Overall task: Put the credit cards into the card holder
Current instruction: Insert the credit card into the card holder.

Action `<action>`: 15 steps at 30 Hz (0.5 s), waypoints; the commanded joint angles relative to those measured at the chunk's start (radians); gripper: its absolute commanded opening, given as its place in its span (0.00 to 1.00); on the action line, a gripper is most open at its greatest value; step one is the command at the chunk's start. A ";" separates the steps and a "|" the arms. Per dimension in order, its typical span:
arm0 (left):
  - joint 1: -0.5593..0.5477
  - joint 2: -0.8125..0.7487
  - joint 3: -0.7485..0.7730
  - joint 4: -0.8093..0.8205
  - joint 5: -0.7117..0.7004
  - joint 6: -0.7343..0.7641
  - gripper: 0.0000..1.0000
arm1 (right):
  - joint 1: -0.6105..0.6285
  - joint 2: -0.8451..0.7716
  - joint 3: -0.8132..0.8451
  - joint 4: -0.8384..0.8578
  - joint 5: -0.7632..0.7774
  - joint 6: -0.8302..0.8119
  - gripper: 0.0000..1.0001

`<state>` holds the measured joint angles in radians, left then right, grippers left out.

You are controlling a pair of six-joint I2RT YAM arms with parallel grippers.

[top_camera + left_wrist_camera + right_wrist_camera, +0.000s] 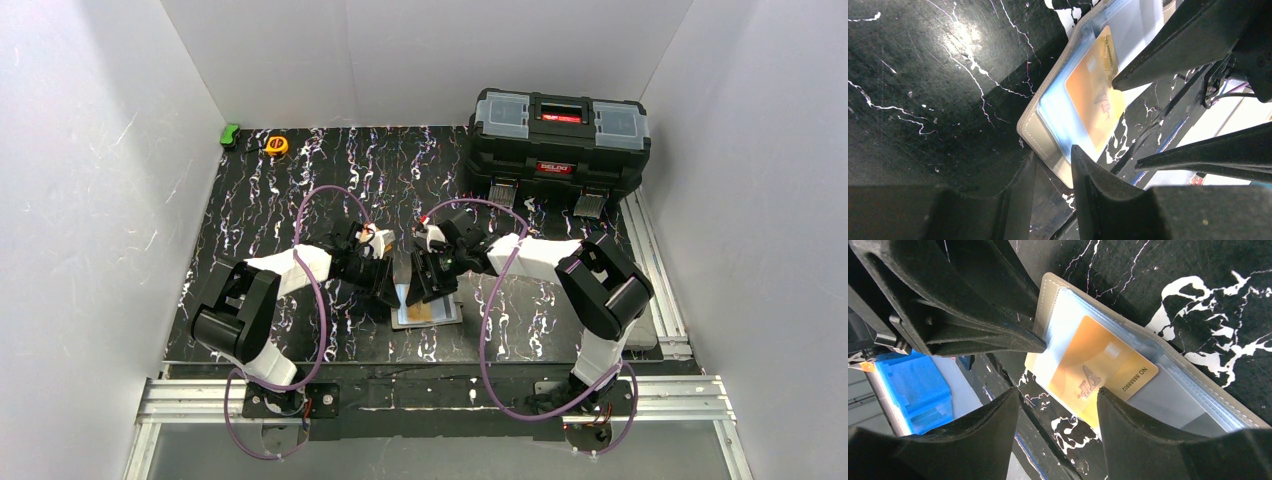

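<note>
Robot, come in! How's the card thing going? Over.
Right gripper open, one fingertip on gold card. Left gripper narrow at card holder edge. Card looks partly in pocket. Nothing seen blocking.

Black, white-veined counter [300,200]. Black toolbox [560,125], lid down, far right. Yellow tape measure [277,145] and small green item [230,134], near each other, far left.

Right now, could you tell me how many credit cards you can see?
1: a gold card at the clear pockets of the open card holder; others may be hidden.
</note>
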<state>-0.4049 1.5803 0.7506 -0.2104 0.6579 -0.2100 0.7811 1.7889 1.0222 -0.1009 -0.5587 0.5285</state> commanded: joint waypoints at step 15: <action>0.002 -0.019 0.028 -0.027 -0.008 0.008 0.27 | -0.036 -0.085 -0.043 -0.082 0.062 -0.062 0.65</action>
<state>-0.4049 1.5803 0.7509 -0.2131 0.6544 -0.2096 0.7464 1.7164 0.9993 -0.1555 -0.5098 0.4953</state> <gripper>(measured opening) 0.270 0.653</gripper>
